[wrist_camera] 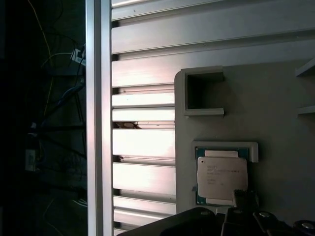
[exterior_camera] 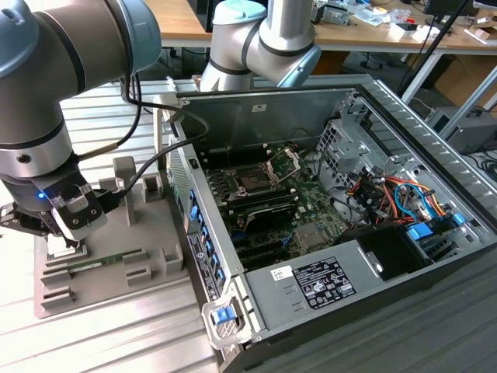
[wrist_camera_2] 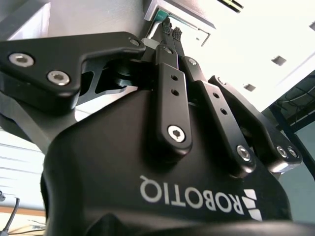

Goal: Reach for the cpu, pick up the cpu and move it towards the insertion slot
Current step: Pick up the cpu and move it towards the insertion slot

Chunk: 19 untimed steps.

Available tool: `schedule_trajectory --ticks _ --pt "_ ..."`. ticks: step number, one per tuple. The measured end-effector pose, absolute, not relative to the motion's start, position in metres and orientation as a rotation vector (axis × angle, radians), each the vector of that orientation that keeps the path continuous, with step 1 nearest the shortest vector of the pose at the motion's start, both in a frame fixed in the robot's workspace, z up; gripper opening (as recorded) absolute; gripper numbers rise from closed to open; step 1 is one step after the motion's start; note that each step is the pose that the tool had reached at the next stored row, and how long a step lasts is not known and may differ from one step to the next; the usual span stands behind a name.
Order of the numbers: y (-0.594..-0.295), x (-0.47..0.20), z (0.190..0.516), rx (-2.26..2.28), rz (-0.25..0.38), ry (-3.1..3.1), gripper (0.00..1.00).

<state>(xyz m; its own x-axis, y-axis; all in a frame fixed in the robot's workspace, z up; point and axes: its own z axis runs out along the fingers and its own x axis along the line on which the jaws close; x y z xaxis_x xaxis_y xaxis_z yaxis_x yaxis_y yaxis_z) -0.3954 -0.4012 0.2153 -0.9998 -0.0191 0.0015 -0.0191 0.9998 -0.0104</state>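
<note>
UNPICKED CHIP: The gripper (wrist_camera_2: 171,29), fingertips drawn almost together in the second wrist view, hangs low over a grey tray (exterior_camera: 159,260). In the first wrist view the cpu (wrist_camera: 220,179) lies flat in its recess just beneath the tool, with one fingertip (wrist_camera: 240,197) at the chip's edge. The slot (exterior_camera: 253,181) sits well apart from the gripper, inside the open case (exterior_camera: 272,116) toward the exterior view's right.
</note>
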Motion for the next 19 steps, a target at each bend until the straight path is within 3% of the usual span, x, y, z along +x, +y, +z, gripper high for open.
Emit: schedule_trajectory --ticks 19 --pt "-0.3998 -0.3954 0.2095 0.030 0.016 -3.140 0.10"
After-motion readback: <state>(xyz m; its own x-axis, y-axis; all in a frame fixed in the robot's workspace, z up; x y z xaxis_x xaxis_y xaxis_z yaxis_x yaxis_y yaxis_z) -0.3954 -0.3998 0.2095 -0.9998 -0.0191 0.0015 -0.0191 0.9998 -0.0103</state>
